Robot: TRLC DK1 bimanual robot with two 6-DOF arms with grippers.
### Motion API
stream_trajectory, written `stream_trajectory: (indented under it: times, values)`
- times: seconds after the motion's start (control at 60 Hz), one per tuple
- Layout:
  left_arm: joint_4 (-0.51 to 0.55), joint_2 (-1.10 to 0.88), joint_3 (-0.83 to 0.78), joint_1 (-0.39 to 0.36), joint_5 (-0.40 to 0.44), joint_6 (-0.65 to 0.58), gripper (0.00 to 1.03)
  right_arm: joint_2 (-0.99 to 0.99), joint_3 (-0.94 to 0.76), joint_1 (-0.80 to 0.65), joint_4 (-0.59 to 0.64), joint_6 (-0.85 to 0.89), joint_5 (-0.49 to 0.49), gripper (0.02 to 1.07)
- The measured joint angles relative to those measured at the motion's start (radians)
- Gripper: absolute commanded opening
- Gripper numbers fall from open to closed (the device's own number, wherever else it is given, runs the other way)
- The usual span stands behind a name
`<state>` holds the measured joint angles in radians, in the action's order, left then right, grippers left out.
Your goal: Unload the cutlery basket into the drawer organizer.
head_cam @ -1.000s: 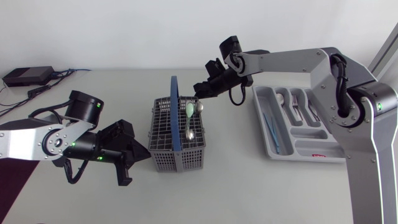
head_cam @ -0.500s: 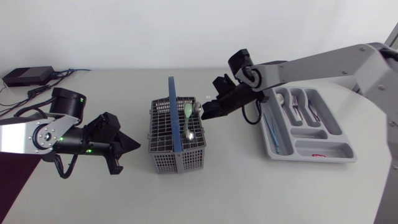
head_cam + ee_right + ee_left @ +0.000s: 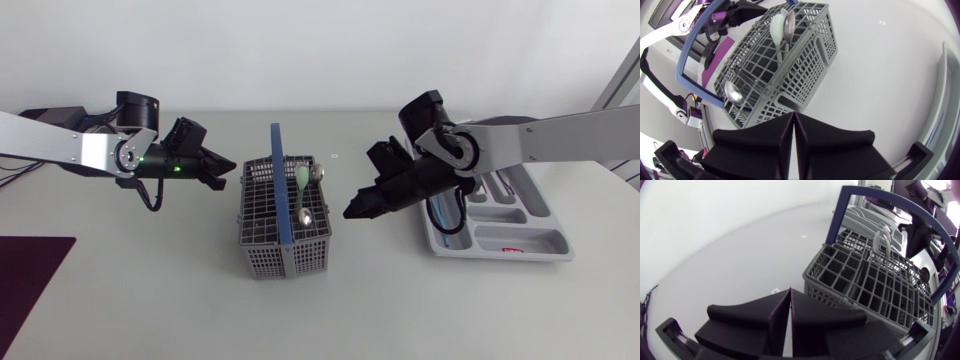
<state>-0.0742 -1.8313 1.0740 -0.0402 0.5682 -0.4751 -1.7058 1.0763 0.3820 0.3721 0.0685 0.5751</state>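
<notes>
Head view: the grey plastic cutlery basket [image 3: 285, 225] stands on the bench [image 3: 150, 290], metal spoons [image 3: 305, 190] inside, with the grey drawer organizer [image 3: 500, 240] apart. Left wrist: my left gripper [image 3: 790, 292] is closed and empty. Right wrist: my right gripper [image 3: 794, 116] is closed and empty beside the basket. I judge I'm between picks; next I open and grasp a spoon.

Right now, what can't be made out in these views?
- Spoons in the cutlery basket: lower ends hidden by the grid walls in every view; piece count unclear.
- Drawer organizer: end nearest the basket covered by the right arm in the head view; only a rim at the right wrist view's edge.
- Organizer contents: too small to name, head view.
</notes>
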Motion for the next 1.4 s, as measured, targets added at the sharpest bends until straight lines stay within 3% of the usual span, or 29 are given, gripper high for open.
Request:
stream_trajectory:
  times: [0.717, 0.933, 1.083, 1.4]
  values:
    - [0.029, -0.173, 0.219, -0.126, 0.019, 0.136, 0.17, 0.011, -0.016, 0.232, -0.032, -0.043, -0.004, 0.11]
    - [0.109, -0.13, 0.212, -0.065, 0.039, 0.129, 0.17, 0.087, -0.075, 0.163, -0.037, -0.038, -0.013, 0.11]
    - [0.211, 0.082, 0.095, 0.026, 0.045, 0.027, 0.17, 0.111, -0.084, 0.047, -0.05, -0.015, -0.029, 0.11]
    - [0.538, 0.443, -0.172, 0.016, 0.053, -0.287, 0.17, -0.077, 0.043, -0.058, -0.109, -0.012, -0.049, 0.11]
